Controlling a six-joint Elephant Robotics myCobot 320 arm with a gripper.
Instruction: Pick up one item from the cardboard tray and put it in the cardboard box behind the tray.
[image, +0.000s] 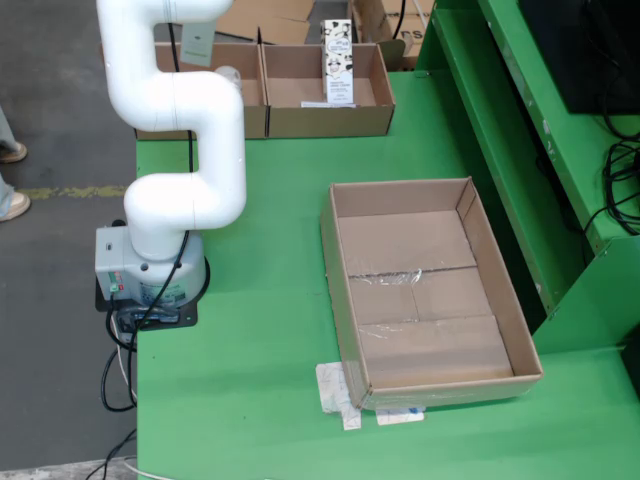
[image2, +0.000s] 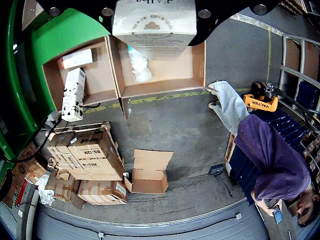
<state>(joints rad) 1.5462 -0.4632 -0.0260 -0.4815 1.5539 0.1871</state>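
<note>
In the wrist view a white carton (image2: 152, 25) with printed lettering fills the top centre, and my gripper (image2: 152, 7) is shut on it, black mounts showing on either side. It hangs over two open cardboard boxes: one (image2: 197, 60) holds a white bottle (image2: 139, 65), the other (image2: 52, 82) holds a printed white box (image2: 74, 95) and a flat white pack (image2: 77, 58). In the fixed view the carton's lower end (image: 196, 44) shows beside the white arm (image: 185, 110), above the left back box (image: 250, 105). The large cardboard tray (image: 500, 290) shows only bare cardboard and tape.
The right back box (image: 375, 95) holds the upright printed box (image: 338, 60). Green shelving (image: 520, 130) rises along the table's right side. Paper scraps (image: 340, 390) lie at the tray's near corner. A person in purple (image2: 270, 150) and stacked cartons (image2: 90, 155) are on the floor beyond.
</note>
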